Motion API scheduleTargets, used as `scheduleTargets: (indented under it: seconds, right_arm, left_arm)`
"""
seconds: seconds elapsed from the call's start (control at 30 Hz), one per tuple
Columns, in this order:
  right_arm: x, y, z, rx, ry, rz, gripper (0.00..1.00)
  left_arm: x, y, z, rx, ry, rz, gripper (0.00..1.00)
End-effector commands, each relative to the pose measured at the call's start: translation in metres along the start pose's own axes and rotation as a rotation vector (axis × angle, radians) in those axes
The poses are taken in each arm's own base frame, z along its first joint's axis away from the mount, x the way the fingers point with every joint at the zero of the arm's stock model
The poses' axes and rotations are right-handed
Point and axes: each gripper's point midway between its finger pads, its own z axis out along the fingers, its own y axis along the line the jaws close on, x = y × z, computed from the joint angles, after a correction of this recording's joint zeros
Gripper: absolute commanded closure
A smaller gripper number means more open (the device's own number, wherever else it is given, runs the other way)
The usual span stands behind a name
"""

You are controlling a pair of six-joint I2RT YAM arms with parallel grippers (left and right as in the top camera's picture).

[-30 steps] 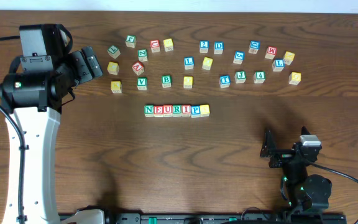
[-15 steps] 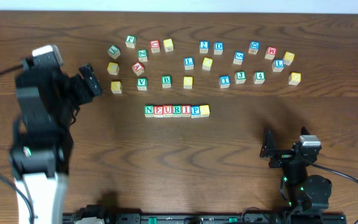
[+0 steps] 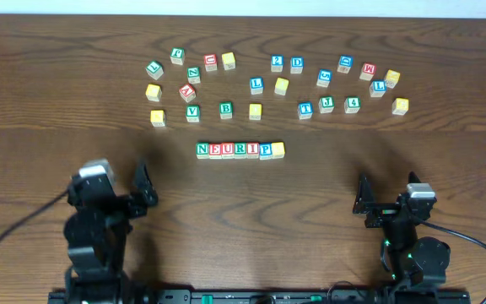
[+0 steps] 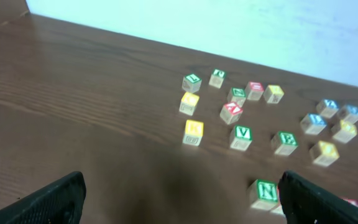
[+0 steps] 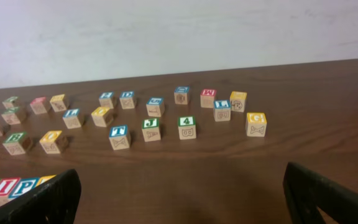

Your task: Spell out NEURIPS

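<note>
At the middle of the desk (image 3: pixel 310 219) lies the row of letter blocks (image 3: pixel 240 150). It reads N, E, U, R, I, P, and a yellow block (image 3: pixel 278 150) touches the P end of the row. The letter on that last block is too small to read. The left claw (image 3: pixel 144 187) sits on the near side of the row, well apart from it and off past its N end. It is released, fingers spread, with nothing between them. The right claw (image 3: pixel 363 203) sits on the near side too, well apart past the yellow end, likewise released and bare. Beyond the row, on its far side, loose blocks (image 3: pixel 226 109) lie scattered. The left wrist view shows the N block (image 4: pixel 265 191), the rest partly hidden behind a finger. The right wrist view crops the row at its lower left corner, with R, I, P legible.
</note>
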Motion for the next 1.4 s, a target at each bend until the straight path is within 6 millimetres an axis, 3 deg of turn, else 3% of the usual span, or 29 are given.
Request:
scheduleTargets:
  seconds: [0.0, 0.23, 0.3, 1.37]
  right_arm:
    - [0.0, -0.001, 0.0, 0.002, -0.004, -0.012, 0.01]
    - [0.0, -0.001, 0.0, 0.002, -0.004, -0.012, 0.01]
    - [0.0, -0.001, 0.0, 0.002, -0.004, -0.012, 0.01]
    - [0.0, -0.001, 0.0, 0.002, -0.003, -0.012, 0.01]
  left_arm:
    - [0.021, 0.001, -0.002, 0.021, -0.037, 0.075, 0.02]
    - [0.056, 0.01, 0.006, 0.012, -0.083, 0.16, 0.03]
    - [0.049, 0.008, 0.006, 0.014, -0.123, 0.19, 0.02]
    - [0.051, 0.013, 0.008, -0.01, -0.117, 0.204, 0.03]
